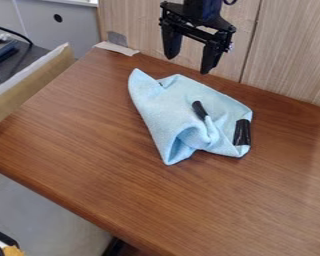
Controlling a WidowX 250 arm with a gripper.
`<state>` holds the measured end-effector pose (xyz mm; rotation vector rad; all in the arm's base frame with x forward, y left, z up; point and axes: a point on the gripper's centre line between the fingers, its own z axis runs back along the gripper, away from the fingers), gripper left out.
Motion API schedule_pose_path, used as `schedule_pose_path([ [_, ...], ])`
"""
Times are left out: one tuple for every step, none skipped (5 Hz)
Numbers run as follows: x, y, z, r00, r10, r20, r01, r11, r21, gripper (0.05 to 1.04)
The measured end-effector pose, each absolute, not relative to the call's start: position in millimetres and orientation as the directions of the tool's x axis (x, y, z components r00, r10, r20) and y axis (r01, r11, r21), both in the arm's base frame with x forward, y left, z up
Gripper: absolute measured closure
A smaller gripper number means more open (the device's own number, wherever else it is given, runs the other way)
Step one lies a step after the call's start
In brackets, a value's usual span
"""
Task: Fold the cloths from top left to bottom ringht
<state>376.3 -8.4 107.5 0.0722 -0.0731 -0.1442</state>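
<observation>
Light-blue cloth (169, 100), rumpled and partly folded on the brown wood-grain worktop (89, 150). A raised, curled fold forms its near side; one pointed corner extends toward the far left and another toward the near side. One black strip (242, 132) lies along the cloth's right edge, a second, shorter black strip (199, 110) near its middle. The tool (189, 62) hangs above and beyond the cloth's far edge, apart from it, released, its two fingers spread. Wood-grain panels (286, 60) stand upright behind the cloth, beyond the worktop's far edge.
</observation>
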Motion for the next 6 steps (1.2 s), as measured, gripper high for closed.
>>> schedule_pose_path([
  [375.8,-8.4,94.8,0.989,-0.146,0.032,0.143,0.987,0.074,0.083],
  [382.6,-25.8,105.0,0.976,-0.212,0.040,0.207,0.972,0.112,0.083],
  [384.4,-48.7,105.9,0.964,-0.265,0.023,0.259,0.956,0.140,0.083],
  [387.4,-70.9,102.8,0.954,-0.297,0.050,0.287,0.946,0.152,0.083],
  [392.2,-93.7,77.6,0.955,-0.293,0.051,0.286,0.951,0.118,0.083],
  [397.7,-106.5,61.0,0.961,-0.259,0.094,0.251,0.964,0.086,0.083],
])
